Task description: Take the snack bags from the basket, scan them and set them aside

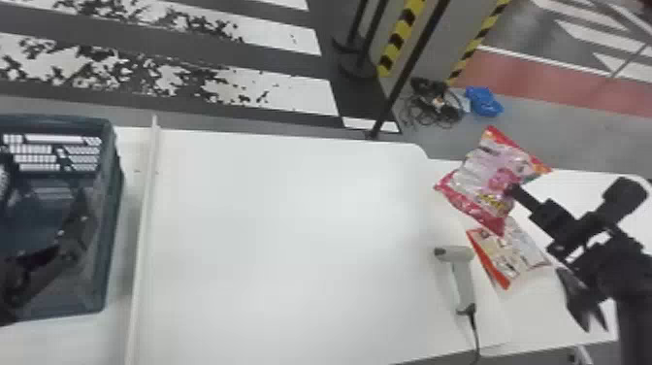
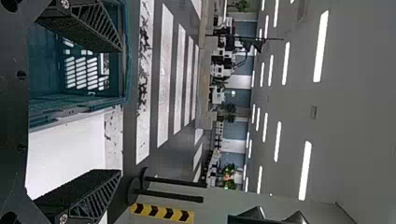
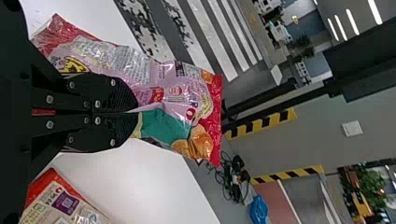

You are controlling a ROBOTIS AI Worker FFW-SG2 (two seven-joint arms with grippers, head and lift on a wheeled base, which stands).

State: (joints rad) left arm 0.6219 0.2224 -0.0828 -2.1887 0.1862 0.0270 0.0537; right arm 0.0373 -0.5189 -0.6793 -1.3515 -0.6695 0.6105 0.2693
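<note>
Right end effector (image 3: 134, 112) is pinching a pink snack bag (image 3: 175, 95); left end effector (image 2: 121, 111) is hanging spread. Gentle lowering is probably needing clearance from the red-edged packet (image 1: 512, 255) nearby.

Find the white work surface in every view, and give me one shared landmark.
Head view: the white work surface spans the middle, right of the basket.
Left wrist view: beside the basket.
Right wrist view: on either side of the pink-and-red snack bag.
Shared landmark: yellow-and-black striping beyond it.
</note>
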